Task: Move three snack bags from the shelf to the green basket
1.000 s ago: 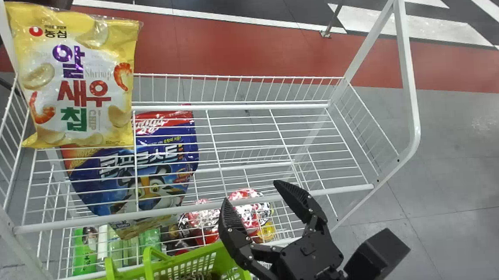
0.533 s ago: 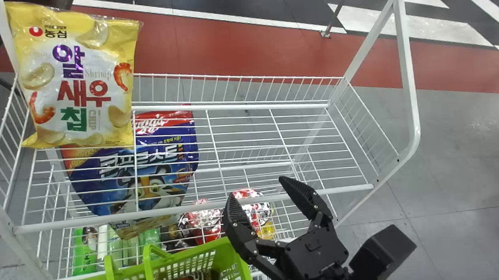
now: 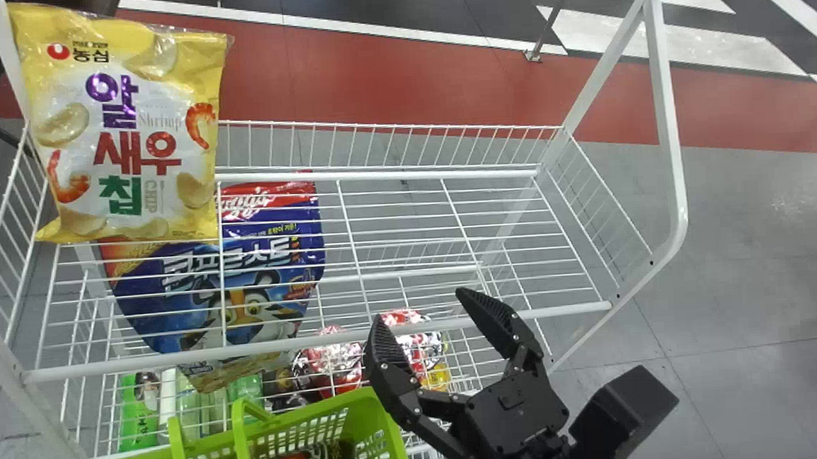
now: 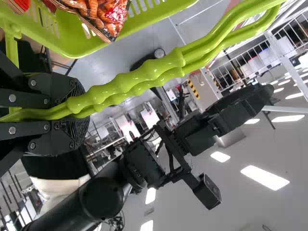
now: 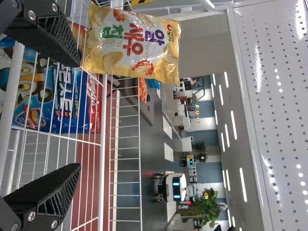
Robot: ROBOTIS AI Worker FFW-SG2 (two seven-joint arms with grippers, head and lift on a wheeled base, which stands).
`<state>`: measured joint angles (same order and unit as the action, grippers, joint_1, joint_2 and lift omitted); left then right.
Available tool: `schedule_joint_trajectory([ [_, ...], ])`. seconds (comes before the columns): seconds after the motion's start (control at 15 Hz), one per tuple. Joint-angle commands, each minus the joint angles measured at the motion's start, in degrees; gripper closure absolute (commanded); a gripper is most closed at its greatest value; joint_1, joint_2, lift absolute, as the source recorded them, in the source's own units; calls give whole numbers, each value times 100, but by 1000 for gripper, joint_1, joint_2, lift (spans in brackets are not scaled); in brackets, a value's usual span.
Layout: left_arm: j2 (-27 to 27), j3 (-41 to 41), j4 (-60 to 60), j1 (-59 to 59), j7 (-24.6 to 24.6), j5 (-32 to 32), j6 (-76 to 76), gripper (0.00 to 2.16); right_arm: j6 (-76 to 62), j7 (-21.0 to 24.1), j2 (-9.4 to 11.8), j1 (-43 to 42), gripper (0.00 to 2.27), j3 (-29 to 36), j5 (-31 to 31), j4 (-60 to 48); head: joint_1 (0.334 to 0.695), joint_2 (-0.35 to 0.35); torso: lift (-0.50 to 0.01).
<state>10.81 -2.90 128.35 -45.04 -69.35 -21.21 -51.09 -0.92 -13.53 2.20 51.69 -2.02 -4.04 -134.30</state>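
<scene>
"Grey floor (image 3: 749,237), white wire shelf (image 3: 140,361). Right gripper (image 3: 420,308)?"
"Jaws apart; yellow-and-white snack bag (image 3: 125,126) on the shelf, beyond them, leftward."
"Left gripper (image 4: 77,113)?"
"Jaws clamped on the green plastic basket (image 3: 359,403)'s handles (image 4: 144,71)."

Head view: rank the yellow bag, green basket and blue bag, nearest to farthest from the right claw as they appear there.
1. Green basket: just left of the right claw.
2. Blue bag: farther left, beneath the upper wire shelf.
3. Yellow bag: far left.

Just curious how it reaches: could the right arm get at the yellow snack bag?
Probably yes: the right gripper is open by the upper shelf, and nothing visibly blocks its way to the bag.
</scene>
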Motion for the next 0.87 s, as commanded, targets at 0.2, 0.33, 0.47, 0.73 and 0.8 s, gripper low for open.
schedule_joint_trajectory([
  [0.2,0,-9,50,-14,0,20,16,1571,-17,0,9,-18,66,0,-9,26,695,-350,-48],
  [0.33,0,-9,59,-32,0,29,-2,1571,-17,0,9,-27,66,0,-26,35,695,-350,-48],
  [0.47,0,-9,59,-32,0,29,-2,1571,-35,0,9,-27,66,0,-26,35,695,-350,-48],
  [0.73,9,-18,59,-32,9,29,-2,1571,-35,0,9,-18,66,35,-35,35,695,-350,-48],
  [0.8,9,-18,59,-32,9,38,-2,1571,-35,-9,9,-18,66,44,-35,44,695,-350,-48],
])
